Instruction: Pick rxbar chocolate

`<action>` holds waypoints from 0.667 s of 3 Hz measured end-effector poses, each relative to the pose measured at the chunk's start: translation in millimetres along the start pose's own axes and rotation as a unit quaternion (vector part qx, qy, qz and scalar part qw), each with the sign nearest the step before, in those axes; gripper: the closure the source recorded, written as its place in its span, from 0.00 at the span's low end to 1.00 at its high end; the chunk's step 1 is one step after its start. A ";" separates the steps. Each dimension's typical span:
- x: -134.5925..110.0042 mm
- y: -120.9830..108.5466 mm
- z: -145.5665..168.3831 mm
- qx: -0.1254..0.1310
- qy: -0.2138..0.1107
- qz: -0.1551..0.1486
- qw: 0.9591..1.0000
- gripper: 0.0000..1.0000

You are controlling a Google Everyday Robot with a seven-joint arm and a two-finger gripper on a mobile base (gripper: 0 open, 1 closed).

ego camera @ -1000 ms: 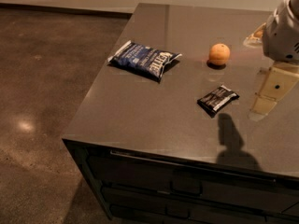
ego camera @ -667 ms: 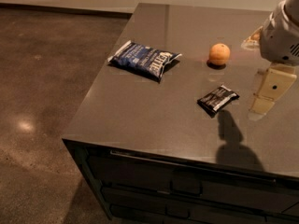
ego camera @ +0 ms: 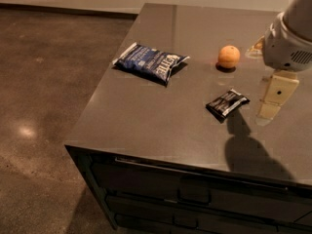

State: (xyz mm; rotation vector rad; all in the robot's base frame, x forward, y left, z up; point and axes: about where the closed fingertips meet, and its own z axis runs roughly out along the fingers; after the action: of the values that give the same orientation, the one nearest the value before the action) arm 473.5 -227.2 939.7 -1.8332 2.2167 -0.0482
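Observation:
The rxbar chocolate (ego camera: 227, 102) is a small flat black-wrapped bar with white lettering. It lies on the dark countertop (ego camera: 146, 116), right of centre, in front of an orange (ego camera: 228, 56). My gripper (ego camera: 273, 101) hangs from the arm at the right edge of the view, a little right of the bar and above the counter. It holds nothing. Its shadow falls on the counter in front of the bar.
A dark-blue chip bag (ego camera: 151, 62) lies at the back left of the counter. The counter's front edge and left corner drop to drawers (ego camera: 195, 194) and a brown floor (ego camera: 44, 106).
The arm and gripper have shifted slightly to the left, toward the bar. The bar, orange and chip bag have not moved.

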 end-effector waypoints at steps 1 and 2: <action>6.1 -8.6 21.2 -0.021 0.009 -0.022 1.000 0.00; 14.0 -18.6 43.2 -0.050 0.014 -0.046 0.998 0.00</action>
State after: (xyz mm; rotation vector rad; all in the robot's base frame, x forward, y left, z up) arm 498.6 -238.4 899.0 -1.9976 2.1893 0.0197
